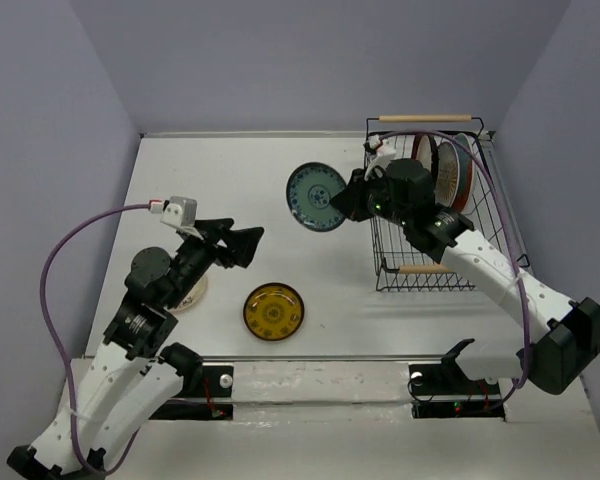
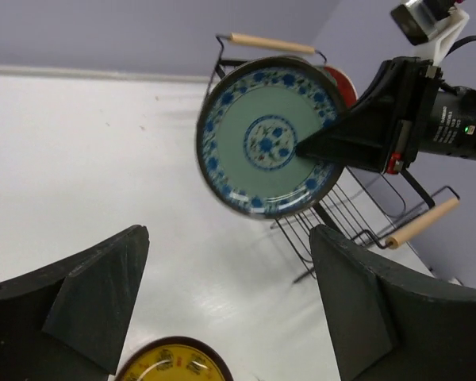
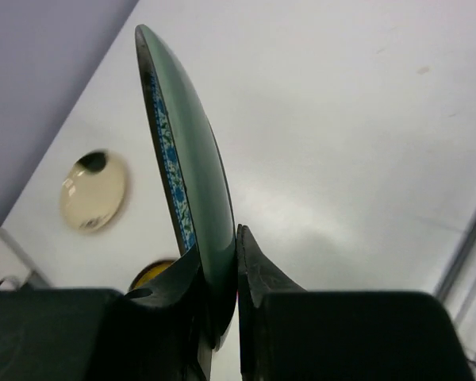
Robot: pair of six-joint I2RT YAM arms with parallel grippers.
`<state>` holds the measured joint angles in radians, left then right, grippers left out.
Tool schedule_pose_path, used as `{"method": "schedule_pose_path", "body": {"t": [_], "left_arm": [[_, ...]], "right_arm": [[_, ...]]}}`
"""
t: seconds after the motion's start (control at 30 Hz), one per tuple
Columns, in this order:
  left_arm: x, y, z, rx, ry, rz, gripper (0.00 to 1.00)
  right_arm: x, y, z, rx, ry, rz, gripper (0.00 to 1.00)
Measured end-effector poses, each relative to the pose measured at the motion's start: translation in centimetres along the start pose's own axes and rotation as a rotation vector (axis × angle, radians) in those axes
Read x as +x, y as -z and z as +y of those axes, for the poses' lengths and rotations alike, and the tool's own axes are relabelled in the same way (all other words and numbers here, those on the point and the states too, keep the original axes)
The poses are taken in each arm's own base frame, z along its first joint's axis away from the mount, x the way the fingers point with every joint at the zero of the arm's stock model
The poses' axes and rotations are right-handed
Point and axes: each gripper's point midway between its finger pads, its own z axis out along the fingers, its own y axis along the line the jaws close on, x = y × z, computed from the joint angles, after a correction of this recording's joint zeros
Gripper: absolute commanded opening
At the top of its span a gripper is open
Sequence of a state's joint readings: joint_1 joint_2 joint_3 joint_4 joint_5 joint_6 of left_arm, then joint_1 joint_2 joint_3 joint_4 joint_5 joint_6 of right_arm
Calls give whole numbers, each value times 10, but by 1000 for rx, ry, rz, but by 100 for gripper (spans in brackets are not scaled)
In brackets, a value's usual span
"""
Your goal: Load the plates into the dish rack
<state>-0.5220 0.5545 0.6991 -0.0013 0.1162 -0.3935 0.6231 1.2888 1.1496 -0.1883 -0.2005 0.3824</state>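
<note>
My right gripper (image 1: 342, 200) is shut on the rim of the small teal-blue plate (image 1: 315, 197), holding it on edge above the table just left of the dish rack (image 1: 427, 269). The right wrist view shows that plate (image 3: 186, 182) edge-on, pinched between the fingers (image 3: 258, 270). My left gripper (image 1: 248, 247) hangs open and empty over the table; its view looks at the held plate (image 2: 266, 147) and the rack (image 2: 345, 218). An amber-yellow plate (image 1: 273, 311) lies flat near the front. A cream plate (image 1: 190, 295) lies partly under my left arm. Red-rimmed plates (image 1: 456, 175) stand in the rack.
The rack's two wooden handles (image 1: 425, 118) sit at its far and near ends. The right arm's cable loops over the rack. Purple walls close in the table on the left, the back and the right.
</note>
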Motion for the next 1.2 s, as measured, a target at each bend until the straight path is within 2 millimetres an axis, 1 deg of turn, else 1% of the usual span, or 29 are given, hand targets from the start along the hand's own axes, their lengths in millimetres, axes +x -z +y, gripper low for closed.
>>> {"method": "schedule_pose_path", "body": {"t": [0.03, 0.07, 0.1, 0.13, 0.17, 0.2, 0.27, 0.3, 0.33, 0.37, 0.43, 0.47, 0.57, 0.67, 0.8, 0.9, 1.07, 1.2], "left_arm": [[-7, 5, 2, -16, -24, -30, 99], [-9, 11, 7, -37, -44, -44, 99], [-11, 16, 10, -50, -55, -63, 99], [-11, 24, 14, -70, -69, -76, 99], [-10, 29, 19, -88, -84, -82, 99], [-10, 31, 20, -95, -90, -84, 99], [-6, 32, 25, -114, -106, -73, 99], [-3, 31, 27, -119, -110, -63, 99], [0, 30, 29, -124, -116, -53, 99], [4, 30, 31, -130, -121, -37, 99], [9, 28, 33, -136, -125, -18, 99], [11, 28, 34, -138, -127, -10, 99], [13, 29, 35, -138, -130, -3, 99], [10, 31, 33, -133, -130, -13, 99], [10, 31, 30, -117, -131, -13, 99], [11, 31, 29, -111, -130, -10, 99], [11, 31, 29, -108, -130, -8, 99], [12, 31, 29, -108, -130, -4, 99]], "right_arm": [[-15, 2, -16, 99, 27, -48, 7], [-35, 7, -26, 180, 48, -102, 7], [-49, 13, -40, 261, 70, -144, 7], [-69, 22, -57, 367, 93, -197, 7], [-84, 31, -71, 446, 103, -237, 7], [-93, 36, -83, 504, 110, -262, 7], [-113, 53, -118, 676, 132, -306, 7], [-115, 57, -132, 734, 138, -305, 7], [-115, 61, -149, 808, 153, -291, 7], [-114, 64, -160, 861, 170, -273, 7], [-108, 61, -182, 960, 213, -217, 7], [-105, 58, -192, 996, 238, -183, 7], [-85, 40, -217, 1063, 308, -60, 7], [-68, 29, -235, 1102, 359, 41, 7], [-57, 17, -254, 1139, 400, 120, 7], [-54, 15, -268, 1163, 400, 147, 7], [-50, 19, -291, 1197, 372, 172, 7], [-42, 20, -310, 1195, 327, 189, 7]]}}
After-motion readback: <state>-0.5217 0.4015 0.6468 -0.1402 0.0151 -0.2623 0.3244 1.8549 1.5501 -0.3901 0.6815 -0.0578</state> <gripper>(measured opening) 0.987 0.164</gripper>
